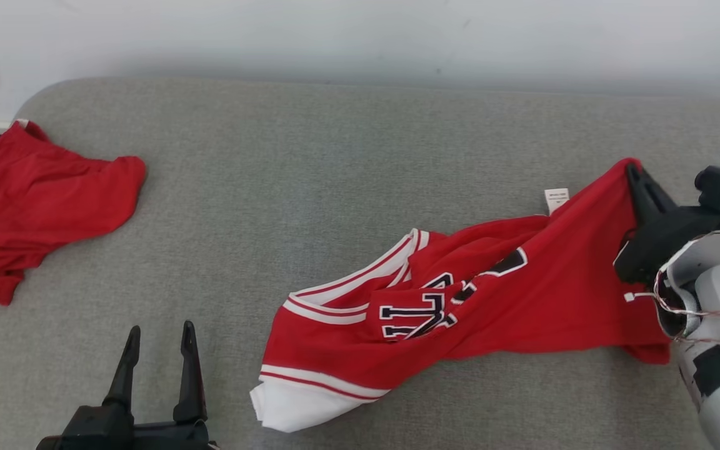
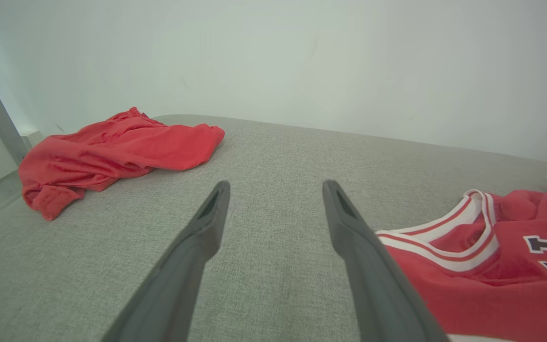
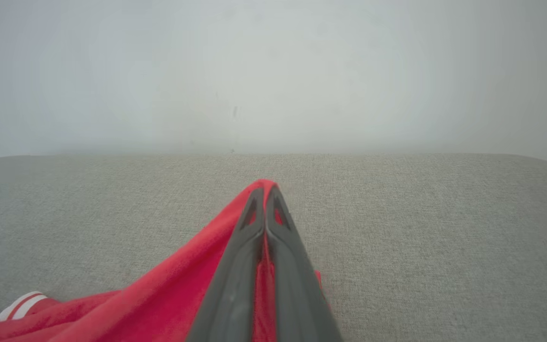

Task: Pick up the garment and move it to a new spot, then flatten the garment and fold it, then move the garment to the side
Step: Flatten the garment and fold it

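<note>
Red jersey (image 1: 491,300) lies crumpled on the right of the grey worktop (image 1: 335,156), one edge pinched in the right gripper (image 1: 634,170), fingers clamped shut on thin cloth. Left gripper (image 1: 161,329) hovers spread wide, empty. Danger: that slim one-sided pinch could slip on the lift, or the trailing white-trimmed end could drag and bunch worse.

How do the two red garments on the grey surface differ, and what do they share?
The jersey shows dark lettering; the left garment shows none. The jersey is pinched at one edge by the right gripper; the left garment lies untouched. The jersey stretches out long; the left garment sits bunched. Both are red.
</note>
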### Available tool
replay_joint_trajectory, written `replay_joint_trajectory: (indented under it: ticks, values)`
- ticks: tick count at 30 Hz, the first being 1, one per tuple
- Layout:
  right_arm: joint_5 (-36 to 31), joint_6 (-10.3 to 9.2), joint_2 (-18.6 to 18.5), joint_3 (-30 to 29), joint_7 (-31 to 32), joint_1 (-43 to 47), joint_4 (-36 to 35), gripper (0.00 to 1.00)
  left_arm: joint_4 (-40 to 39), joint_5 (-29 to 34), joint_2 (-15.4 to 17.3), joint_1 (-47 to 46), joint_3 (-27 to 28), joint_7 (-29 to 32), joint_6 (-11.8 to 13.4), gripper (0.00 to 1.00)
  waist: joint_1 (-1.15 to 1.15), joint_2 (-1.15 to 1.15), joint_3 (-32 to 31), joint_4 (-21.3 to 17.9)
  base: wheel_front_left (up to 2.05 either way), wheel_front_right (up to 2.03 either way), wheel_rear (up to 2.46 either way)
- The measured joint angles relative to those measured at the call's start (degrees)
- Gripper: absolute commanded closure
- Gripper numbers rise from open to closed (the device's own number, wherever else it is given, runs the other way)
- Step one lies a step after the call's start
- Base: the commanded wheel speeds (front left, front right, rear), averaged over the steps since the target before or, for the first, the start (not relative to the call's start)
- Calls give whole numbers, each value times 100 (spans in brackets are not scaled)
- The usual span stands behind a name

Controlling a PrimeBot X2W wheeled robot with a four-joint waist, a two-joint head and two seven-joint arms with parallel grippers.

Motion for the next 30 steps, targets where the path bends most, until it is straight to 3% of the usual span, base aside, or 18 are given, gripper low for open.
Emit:
replay_joint_trajectory:
  ticks: [5,6,7,12,18,25,30]
  values:
    - [-155,0,5,63,-233,-301,723,100,44,-18,0,-21,-53,0,4,0,0,0,36,119,0,0,0]
    - [-165,-1,25,88,-258,-362,895,95,48,-27,0,-21,-54,0,5,0,0,0,34,137,0,0,0]
    - [-188,-1,41,127,-304,-402,1020,0,56,-33,0,-21,-55,0,8,0,0,0,26,144,0,0,0]
    - [-190,-1,113,357,-717,-508,1334,0,97,-55,0,-1,20,0,11,0,0,0,-74,79,0,0,0]
    - [-56,-1,74,565,-1206,-431,1198,0,97,13,0,157,192,0,-45,0,-1,0,-278,-106,0,0,0]
    - [66,-1,-25,536,-1357,230,390,0,46,77,0,293,379,0,-96,0,-1,0,-499,-380,0,0,0]
    - [-22,-1,20,152,-1365,937,-492,0,42,114,0,367,479,0,-124,0,-1,0,-597,-560,0,0,0]
